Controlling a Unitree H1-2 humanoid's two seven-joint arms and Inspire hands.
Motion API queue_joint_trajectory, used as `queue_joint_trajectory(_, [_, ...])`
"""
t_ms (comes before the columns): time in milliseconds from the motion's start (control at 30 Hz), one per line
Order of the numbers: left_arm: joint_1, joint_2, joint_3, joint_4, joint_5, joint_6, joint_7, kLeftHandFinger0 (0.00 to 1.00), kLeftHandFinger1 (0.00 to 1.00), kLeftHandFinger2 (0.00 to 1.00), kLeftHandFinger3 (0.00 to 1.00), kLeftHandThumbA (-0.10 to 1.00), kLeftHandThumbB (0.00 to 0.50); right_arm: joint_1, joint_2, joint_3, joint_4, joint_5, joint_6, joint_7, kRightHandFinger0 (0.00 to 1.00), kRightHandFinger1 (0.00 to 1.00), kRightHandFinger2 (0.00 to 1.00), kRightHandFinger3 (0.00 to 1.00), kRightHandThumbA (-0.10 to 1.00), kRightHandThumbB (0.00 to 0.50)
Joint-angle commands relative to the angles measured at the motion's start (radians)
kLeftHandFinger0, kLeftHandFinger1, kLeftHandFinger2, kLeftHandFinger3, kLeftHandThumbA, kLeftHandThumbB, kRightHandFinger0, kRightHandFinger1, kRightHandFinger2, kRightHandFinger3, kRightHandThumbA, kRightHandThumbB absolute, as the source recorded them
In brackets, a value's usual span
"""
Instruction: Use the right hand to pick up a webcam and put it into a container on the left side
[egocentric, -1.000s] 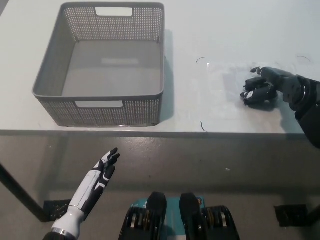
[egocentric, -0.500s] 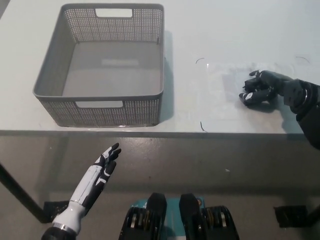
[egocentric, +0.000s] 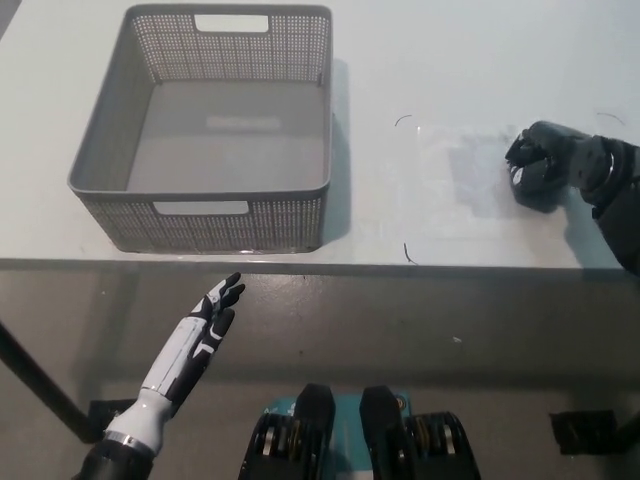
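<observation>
The webcam (egocentric: 527, 172) was gripped in the black right hand (egocentric: 545, 166), well right of the empty grey basket (egocentric: 120, 140). Carrying and dropping were judged outstanding. The white left hand (egocentric: 212, 318) was held open below the basket.

Bright, even overhead light; soft shadows, sharp.

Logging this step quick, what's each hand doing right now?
Left hand: open, holding nothing, below the table edge.
Right hand: curled on a dark object on the table, likely the webcam; cannot tell if gripped.
</observation>
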Motion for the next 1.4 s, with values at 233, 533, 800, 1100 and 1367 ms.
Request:
queue_joint_trajectory(233, [-0.038, 0.015, 0.008, -0.015, -0.006, -0.015, -0.015, 1.00, 1.00, 1.00, 1.00, 1.00, 0.166, -0.008, -0.019, -0.131, -0.006, 0.070, -0.135, -0.315, 0.02, 0.43, 0.76, 0.78, -0.10, 0.155])
queue_joint_trajectory(533, [-0.035, 0.018, 0.007, -0.012, -0.003, -0.025, -0.015, 1.00, 1.00, 1.00, 1.00, 1.00, 0.165, -0.005, -0.026, -0.242, -0.150, 0.122, -0.154, -0.380, 0.00, 0.30, 0.67, 0.69, -0.10, 0.160])
queue_joint_trajectory(800, [-0.026, 0.018, 0.007, -0.017, -0.012, -0.016, -0.019, 1.00, 1.00, 1.00, 1.00, 1.00, 0.169, 0.011, -0.002, -0.436, -0.482, 0.256, -0.064, -0.297, 0.00, 0.37, 0.77, 0.78, -0.10, 0.144])
queue_joint_trajectory(1100, [-0.019, 0.019, 0.000, -0.025, -0.011, -0.027, -0.025, 1.00, 1.00, 1.00, 1.00, 1.00, 0.183, -0.007, 0.049, -0.440, -0.783, 0.284, 0.086, -0.209, 0.02, 0.46, 0.80, 0.85, -0.10, 0.143])
queue_joint_trajectory(1367, [-0.006, 0.013, -0.005, -0.027, -0.020, -0.031, -0.038, 1.00, 1.00, 1.00, 1.00, 1.00, 0.204, -0.075, 0.160, -0.349, -0.884, 0.244, 0.132, -0.179, 0.03, 0.47, 0.80, 0.78, -0.10, 0.157])
